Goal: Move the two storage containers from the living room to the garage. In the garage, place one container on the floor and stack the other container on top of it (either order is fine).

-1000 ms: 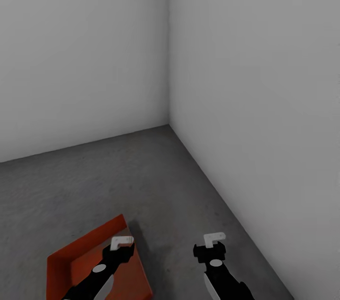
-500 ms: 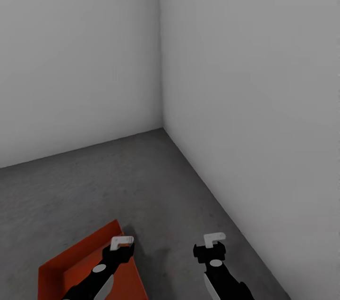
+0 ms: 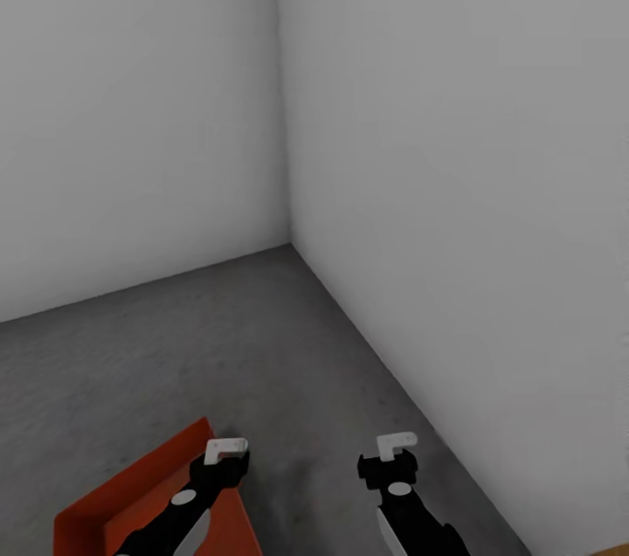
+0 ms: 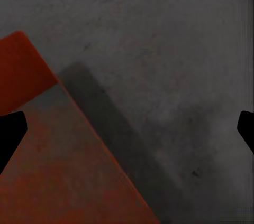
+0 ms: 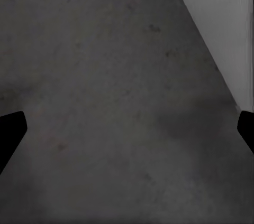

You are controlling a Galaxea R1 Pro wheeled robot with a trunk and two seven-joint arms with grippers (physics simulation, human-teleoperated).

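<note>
Near left, one storage container (image 3: 131,495) sits on the concrete floor (image 3: 262,346), partly under the left gripper (image 3: 229,448), jaws spread, empty. Looks rigid, light; pinch a low wall. Right gripper (image 3: 397,442) spread, empty, near the white wall (image 3: 454,189).

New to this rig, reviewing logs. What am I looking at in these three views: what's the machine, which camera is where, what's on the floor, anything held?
It is a simulated wheeled robot with two arms. The head view looks forward and down into a room corner: white walls and a grey concrete floor. The left gripper and right gripper show at the bottom as black arms with white tips.

The other two cameras sit on the wrists and look along the fingers, whose dark tips show at the picture edges, set wide apart.

One orange-red storage container lies on the floor under the left arm; the left wrist view shows its corner. The right wrist view shows bare concrete and a strip of wall. Both grippers are open and hold nothing.
</note>
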